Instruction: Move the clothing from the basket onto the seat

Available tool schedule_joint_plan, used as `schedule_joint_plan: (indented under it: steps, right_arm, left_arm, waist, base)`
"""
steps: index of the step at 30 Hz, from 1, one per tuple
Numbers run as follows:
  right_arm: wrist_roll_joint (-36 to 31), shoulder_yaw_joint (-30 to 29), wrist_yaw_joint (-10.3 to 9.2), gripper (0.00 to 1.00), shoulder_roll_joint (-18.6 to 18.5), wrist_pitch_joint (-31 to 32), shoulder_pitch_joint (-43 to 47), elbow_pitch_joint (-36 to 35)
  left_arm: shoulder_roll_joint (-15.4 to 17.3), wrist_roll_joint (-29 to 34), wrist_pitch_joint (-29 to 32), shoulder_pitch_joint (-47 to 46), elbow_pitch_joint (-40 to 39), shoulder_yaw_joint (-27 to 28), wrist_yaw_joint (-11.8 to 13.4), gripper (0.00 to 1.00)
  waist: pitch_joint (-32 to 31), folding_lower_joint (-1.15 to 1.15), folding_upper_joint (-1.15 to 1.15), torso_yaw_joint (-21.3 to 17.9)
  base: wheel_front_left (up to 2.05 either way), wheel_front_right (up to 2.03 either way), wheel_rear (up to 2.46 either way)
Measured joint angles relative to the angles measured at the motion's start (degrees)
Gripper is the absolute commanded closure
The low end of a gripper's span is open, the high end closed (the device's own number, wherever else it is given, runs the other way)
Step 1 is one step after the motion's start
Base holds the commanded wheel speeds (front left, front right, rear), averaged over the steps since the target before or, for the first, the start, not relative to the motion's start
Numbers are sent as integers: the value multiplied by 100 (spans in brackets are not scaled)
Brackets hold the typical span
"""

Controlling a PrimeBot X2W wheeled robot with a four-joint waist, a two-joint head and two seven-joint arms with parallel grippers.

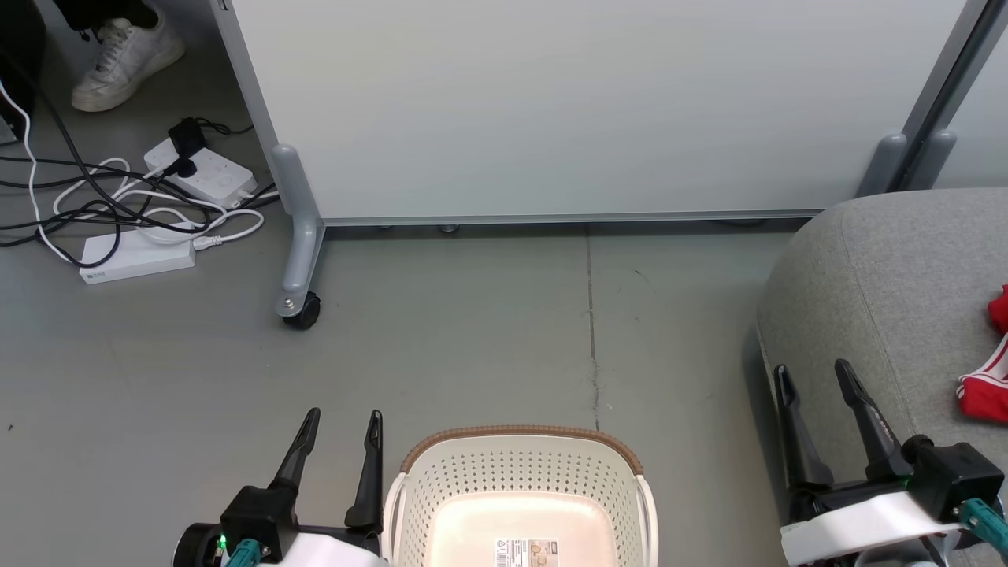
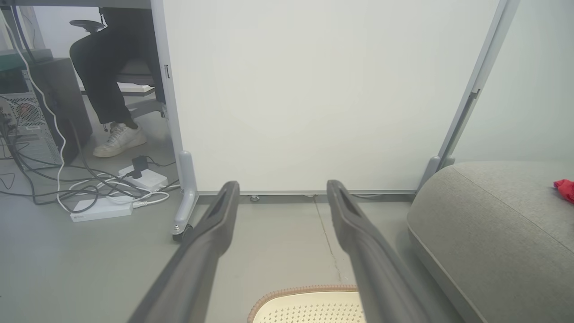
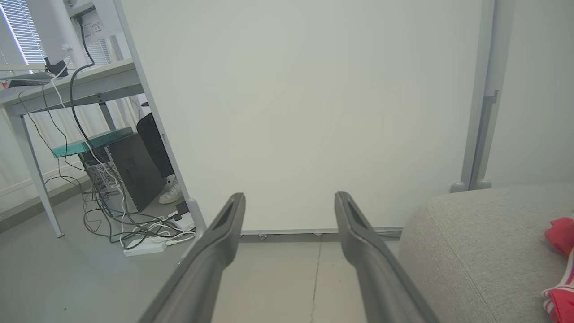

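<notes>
basket [image 1: 520, 472]: visible part is empty | clothing [image 1: 988, 378]: on the seat [image 1: 882, 268], right of basket | left gripper [image 1: 344, 413], right gripper [image 1: 811, 368]: both spread, holding nothing | task: seems barely started

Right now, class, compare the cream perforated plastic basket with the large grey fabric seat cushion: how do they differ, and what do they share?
The cream perforated plastic basket is holed, with a brown rim; the grey fabric seat is plain upholstery. The basket's visible bottom holds only a paper label; the seat carries red clothing. The seat looks far larger than the basket. Both have rounded corners.
</notes>
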Motion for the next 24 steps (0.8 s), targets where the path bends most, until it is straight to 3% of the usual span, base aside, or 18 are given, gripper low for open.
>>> schedule_joint_plan:
  steps: [24]
  right_arm:
    - [14, 57, 0, 0, 9, 0, 55, -2]
  left_arm:
    - [-1, -89, 0, 47, 53, 43, -15, 0]
  waist:
    - [16, 0, 0, -82]
  base:
    - [0, 0, 0]
